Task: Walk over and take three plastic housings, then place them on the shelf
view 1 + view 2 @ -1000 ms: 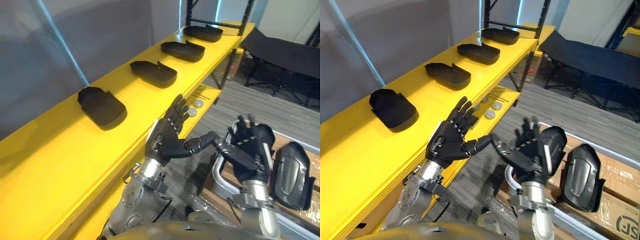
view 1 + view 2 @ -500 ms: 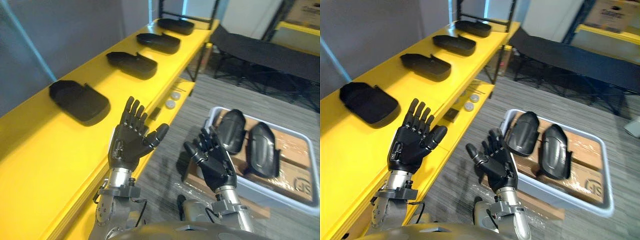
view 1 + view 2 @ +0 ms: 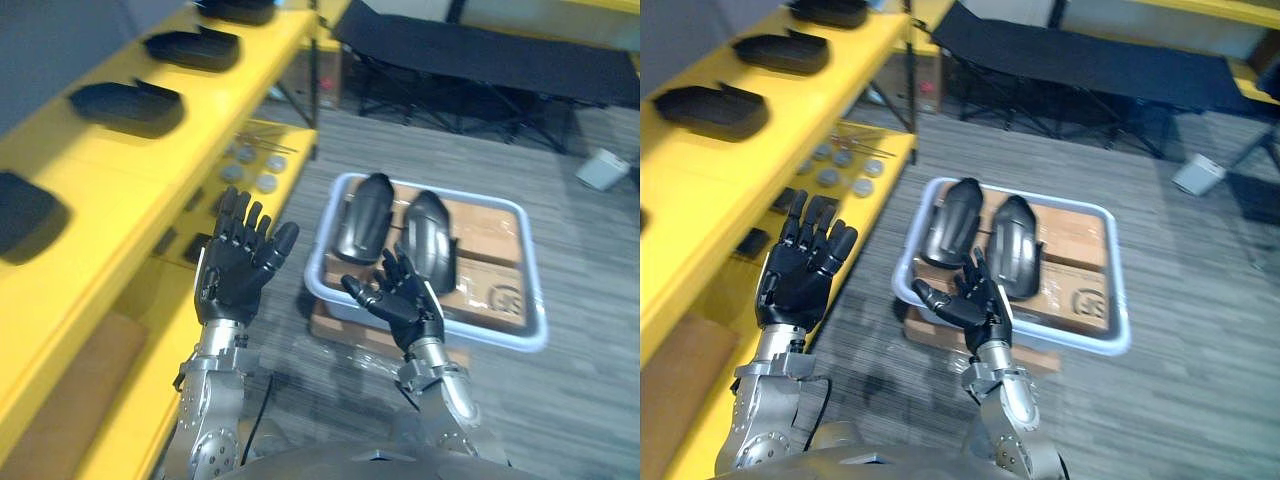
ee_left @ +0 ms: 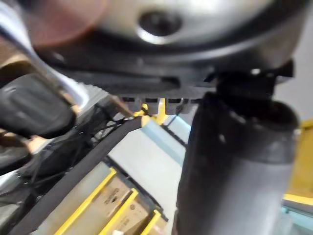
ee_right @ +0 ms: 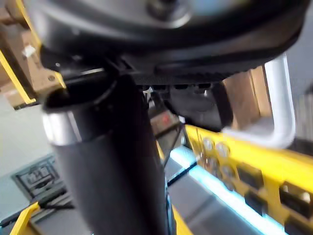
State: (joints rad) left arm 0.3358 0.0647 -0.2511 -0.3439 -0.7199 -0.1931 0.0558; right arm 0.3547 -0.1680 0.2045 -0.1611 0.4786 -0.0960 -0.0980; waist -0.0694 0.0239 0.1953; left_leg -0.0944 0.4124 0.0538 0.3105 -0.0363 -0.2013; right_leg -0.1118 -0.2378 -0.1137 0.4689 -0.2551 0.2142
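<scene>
Two black plastic housings (image 3: 362,215) (image 3: 430,236) lie side by side in a pale grey bin (image 3: 500,338) on the floor ahead. Further black housings (image 3: 125,105) (image 3: 190,46) rest in a row on the yellow shelf (image 3: 110,170) at the left. My left hand (image 3: 235,268) is raised beside the shelf edge, open, fingers straight and holding nothing. My right hand (image 3: 400,302) hovers open, palm up, in front of the bin's near rim, a little short of the two housings.
The bin sits on a cardboard box (image 3: 940,330) on grey plank flooring. Small round parts (image 3: 245,172) lie on the lower shelf board. A black folding cot (image 3: 480,50) stands behind the bin, and a small white container (image 3: 603,167) sits at the right.
The whole view has swung right and down from the shelf toward the bin, so the camera moved. Both hands stay raised and open with nothing in them.
</scene>
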